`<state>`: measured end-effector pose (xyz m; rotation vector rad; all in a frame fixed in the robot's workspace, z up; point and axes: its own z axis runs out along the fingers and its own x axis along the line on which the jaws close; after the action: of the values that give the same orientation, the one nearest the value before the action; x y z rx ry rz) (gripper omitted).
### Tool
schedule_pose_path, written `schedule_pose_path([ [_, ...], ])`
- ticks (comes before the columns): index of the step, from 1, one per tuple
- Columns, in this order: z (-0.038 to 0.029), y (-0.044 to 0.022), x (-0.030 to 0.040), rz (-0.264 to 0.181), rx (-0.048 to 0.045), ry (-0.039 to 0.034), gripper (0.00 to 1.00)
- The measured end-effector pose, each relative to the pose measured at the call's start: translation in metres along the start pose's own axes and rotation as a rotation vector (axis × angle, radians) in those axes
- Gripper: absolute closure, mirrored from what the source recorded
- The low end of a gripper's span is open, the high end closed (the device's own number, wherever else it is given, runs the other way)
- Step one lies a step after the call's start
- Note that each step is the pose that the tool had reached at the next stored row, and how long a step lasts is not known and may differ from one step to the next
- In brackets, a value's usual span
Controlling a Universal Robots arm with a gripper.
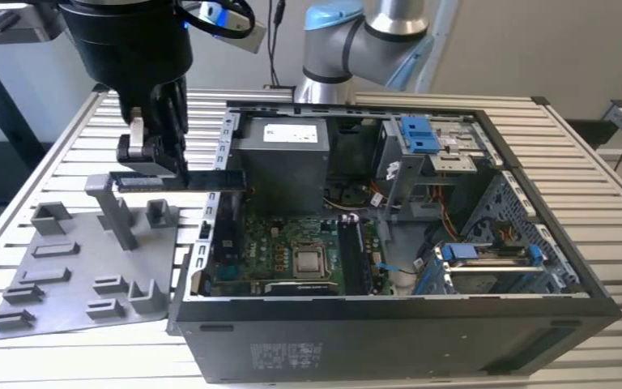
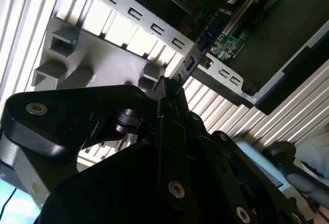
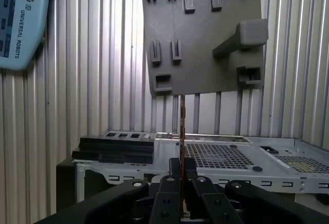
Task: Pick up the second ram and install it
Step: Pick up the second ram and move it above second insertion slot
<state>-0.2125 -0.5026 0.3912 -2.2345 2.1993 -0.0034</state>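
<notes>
Pinching the second ram by its two flat faces, the gripper was shut tight on the stick near its middle. The rest of the board jutted out level toward the exterior view's left and right. In the first wrist view the fingers met on a thin upright sliver, the stick seen edge-on. That grip probably kept the long contact edge facing down and free of the pads.

The stick hung in the air, touching nothing. It sat above the edge of the gray tray nearest the case, and one end reached about as far as the side wall of the computer case.

The tray's upright posts likely serve to stand parts on edge where fingers can close on them. The case lay on its side with the panel off, so its motherboard and processor socket faced up. Tray and case sat side by side on the slatted table.
</notes>
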Motion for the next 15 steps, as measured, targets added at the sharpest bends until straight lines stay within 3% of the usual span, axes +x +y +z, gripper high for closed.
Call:
schedule_pose_path([
  [9,0.0003,-0.0412,0.0006,0.000,-0.0023,-0.0001,0.85],
  [15,0.0007,-0.0617,0.0010,0.001,-0.0031,-0.0001,0.85],
])
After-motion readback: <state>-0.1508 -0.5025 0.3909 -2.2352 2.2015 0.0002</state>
